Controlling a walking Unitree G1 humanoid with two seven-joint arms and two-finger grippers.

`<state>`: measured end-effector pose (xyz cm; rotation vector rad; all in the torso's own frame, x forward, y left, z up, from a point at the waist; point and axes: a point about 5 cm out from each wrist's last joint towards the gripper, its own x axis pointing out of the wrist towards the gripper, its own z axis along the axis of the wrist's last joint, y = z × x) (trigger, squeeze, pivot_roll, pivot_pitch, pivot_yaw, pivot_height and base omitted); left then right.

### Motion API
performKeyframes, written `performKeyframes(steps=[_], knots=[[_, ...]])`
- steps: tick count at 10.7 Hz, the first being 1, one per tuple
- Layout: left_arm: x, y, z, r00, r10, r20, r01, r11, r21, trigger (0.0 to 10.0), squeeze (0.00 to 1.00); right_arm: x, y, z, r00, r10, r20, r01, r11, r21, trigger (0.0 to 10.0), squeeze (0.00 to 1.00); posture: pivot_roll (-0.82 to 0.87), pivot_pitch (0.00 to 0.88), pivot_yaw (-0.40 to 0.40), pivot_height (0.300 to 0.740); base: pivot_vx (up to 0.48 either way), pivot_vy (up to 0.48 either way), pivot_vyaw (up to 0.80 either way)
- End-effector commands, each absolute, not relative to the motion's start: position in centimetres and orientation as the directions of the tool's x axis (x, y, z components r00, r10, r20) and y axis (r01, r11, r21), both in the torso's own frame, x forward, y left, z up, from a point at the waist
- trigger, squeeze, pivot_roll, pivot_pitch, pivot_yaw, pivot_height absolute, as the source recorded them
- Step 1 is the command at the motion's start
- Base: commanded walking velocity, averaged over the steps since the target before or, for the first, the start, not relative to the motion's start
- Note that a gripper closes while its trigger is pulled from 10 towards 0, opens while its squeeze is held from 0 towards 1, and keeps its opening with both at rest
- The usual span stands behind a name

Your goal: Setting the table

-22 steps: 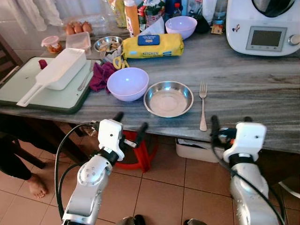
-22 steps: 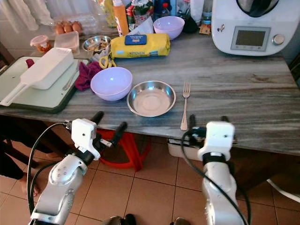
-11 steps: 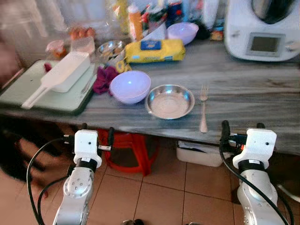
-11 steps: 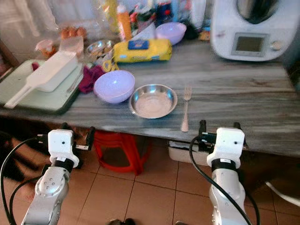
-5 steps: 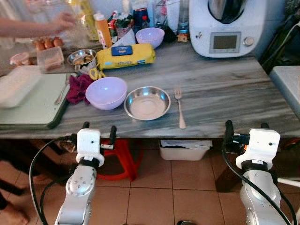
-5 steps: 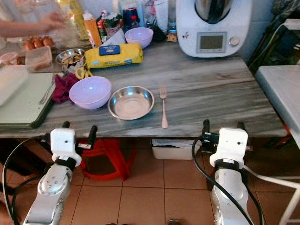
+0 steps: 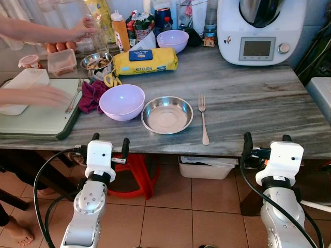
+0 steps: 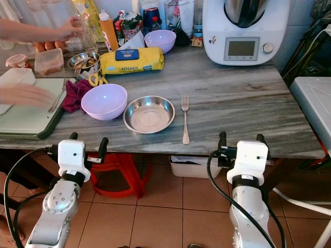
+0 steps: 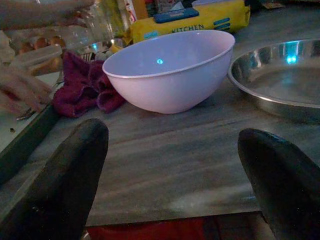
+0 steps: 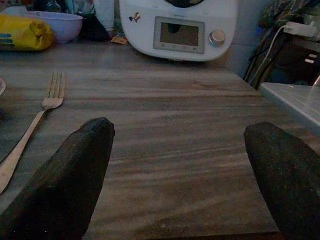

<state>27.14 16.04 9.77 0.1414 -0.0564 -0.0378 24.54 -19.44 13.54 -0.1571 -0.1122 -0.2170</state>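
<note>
Flanking bare table edge (image 7: 222, 147), both grippers gape.

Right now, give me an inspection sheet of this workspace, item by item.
Surface: grey marbled table, right half mostly bare.
Job's things: lavender bowl, steel plate beside it, fork to the plate's right.
Clutter: maroon cloth, yellow kitchen pack, green tray, second lavender bowl, white kitchen machine.
Grippers: left pincer and right pincer open, just above the table's front edge, holding nothing.
Cables: black cable looping beside the left arm.
Surroundings: person's hand over the tray; red stool underneath.
</note>
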Motion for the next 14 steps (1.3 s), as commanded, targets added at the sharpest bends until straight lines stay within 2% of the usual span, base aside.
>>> performKeyframes(steps=[1, 13, 14], knots=[[27.23, 16.25, 9.99, 0.998, -0.034, 0.052, 0.026, 0.987, 0.161, 10.0, 0.0, 24.46, -19.48, 13.78, 0.967, -0.211, 0.141, 0.231, 0.963, -0.138, 10.0, 0.0, -0.15, 0.113, 0.113, 0.74, -0.262, 0.0, 0.0], [27.65, 15.8, 10.18, 0.996, -0.068, 0.051, 0.059, 0.984, 0.165, 10.0, 0.0, 24.87, -19.42, 13.73, 0.969, -0.204, 0.139, 0.222, 0.966, -0.131, 10.0, 0.0, -0.16, 0.108, 0.121, 0.74, -0.32, 0.0, 0.0], [27.71, 15.61, 10.33, 0.994, -0.082, 0.066, 0.069, 0.981, 0.18, 10.0, 0.0, 24.93, -19.44, 13.72, 0.97, -0.2, 0.14, 0.219, 0.967, -0.133, 10.0, 0.0, -0.15, 0.105, 0.119, 0.74, 0.0, 0.0, 0.0]])
